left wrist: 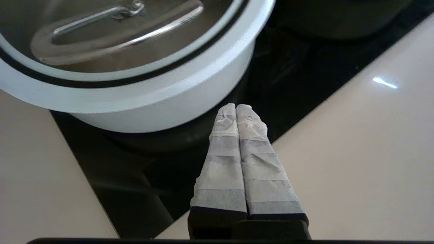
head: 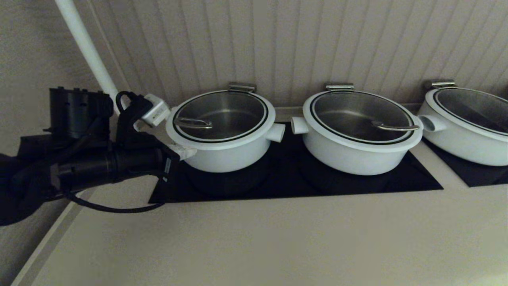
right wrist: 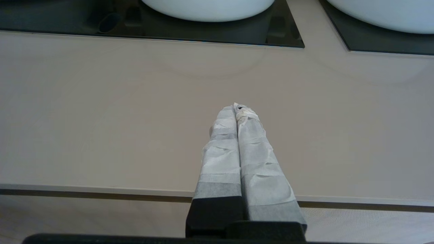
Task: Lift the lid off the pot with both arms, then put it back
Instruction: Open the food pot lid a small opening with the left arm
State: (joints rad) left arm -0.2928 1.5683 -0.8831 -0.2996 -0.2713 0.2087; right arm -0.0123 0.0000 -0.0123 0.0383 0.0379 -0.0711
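Observation:
The pot (head: 228, 157) is the left white one, its stub handle (head: 276, 132) pointing right. The lid (head: 220, 116) sits on it, glass with a white rim and a steel loop handle (head: 193, 123) near its left edge. My left gripper (head: 186, 151) is shut and empty, its taped tips just left of the pot's wall below the rim. In the left wrist view the left gripper (left wrist: 236, 107) lies close under the pot's wall (left wrist: 162, 108), with the lid (left wrist: 135, 73) above. My right gripper (right wrist: 236, 108) is shut and empty, over bare counter near its front edge, out of the head view.
Two like white pots (head: 357, 153) (head: 464, 133) with lids stand to the right, on black cooktop panels (head: 401, 174). A white pipe (head: 85, 47) slants up at the back left. The beige counter (head: 258, 242) stretches in front; its front edge (right wrist: 101, 189) shows in the right wrist view.

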